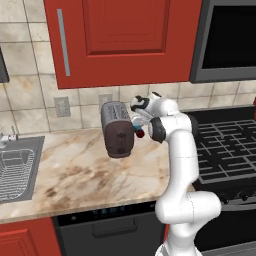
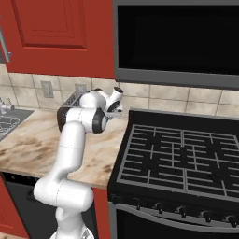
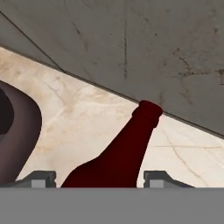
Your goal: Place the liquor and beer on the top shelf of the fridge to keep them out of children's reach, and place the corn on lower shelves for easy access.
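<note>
Beer (image 3: 127,151) sits between your gripper (image 3: 99,177) fingertips, its dark body filling the gap and its neck pointing away toward the wall. You cannot tell whether the jaws are clamped or only close around it. Treat it as rigid, slick, breakable glass: grip the wide body, not the neck. It is tilted, just right of the toaster (image 1: 117,129).

1 beer (image 3: 124,153), 1 toaster (image 1: 117,129), 1 sink (image 1: 17,167), 1 stove (image 2: 186,158), 2 wall outlets (image 1: 62,106)
</note>
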### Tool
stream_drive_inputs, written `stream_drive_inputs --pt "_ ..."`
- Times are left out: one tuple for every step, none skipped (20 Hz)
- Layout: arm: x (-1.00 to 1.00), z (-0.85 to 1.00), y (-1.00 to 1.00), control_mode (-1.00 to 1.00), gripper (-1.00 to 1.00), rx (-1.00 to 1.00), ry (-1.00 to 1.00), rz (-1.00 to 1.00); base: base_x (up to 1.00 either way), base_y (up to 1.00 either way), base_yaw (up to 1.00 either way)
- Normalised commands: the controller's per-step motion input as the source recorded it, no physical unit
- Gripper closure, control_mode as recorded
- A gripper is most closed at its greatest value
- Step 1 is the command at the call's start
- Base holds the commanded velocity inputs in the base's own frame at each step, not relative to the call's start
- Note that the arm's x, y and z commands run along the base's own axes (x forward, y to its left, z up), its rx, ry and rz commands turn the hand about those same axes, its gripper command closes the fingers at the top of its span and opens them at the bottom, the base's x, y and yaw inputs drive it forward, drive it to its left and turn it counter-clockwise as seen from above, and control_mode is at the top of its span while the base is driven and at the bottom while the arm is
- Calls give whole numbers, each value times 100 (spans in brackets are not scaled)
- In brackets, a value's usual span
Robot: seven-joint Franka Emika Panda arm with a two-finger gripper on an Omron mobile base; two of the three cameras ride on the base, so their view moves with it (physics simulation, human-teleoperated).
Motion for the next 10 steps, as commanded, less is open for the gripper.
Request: stream_drive_inputs --pt "-4 -67 29 -100 100 -7 7 -4 0 0 0" --pt "-16 -58 15 -100 100 -6 3 -3 0 0 0" --pt "-32 -44 0 -100 100 -3 0 -2 0 0 0" --pt "-44 -34 0 -100 100 -3 0 -4 0 0 0" --pt "-55 -24 0 -100 100 -2 0 -5 0 0 0" --pt "-69 -10 -2 -100 100 0 0 -3 0 0 0" --pt "-93 0 -19 -100 100 0 -3 -2 0 0 0" --pt "-100 0 -31 -100 100 0 -6 -1 0 0 0" --pt "-100 0 -43 -100 100 0 -14 0 0 0 0" --pt "-100 0 -49 -100 100 0 -17 0 0 0 0"
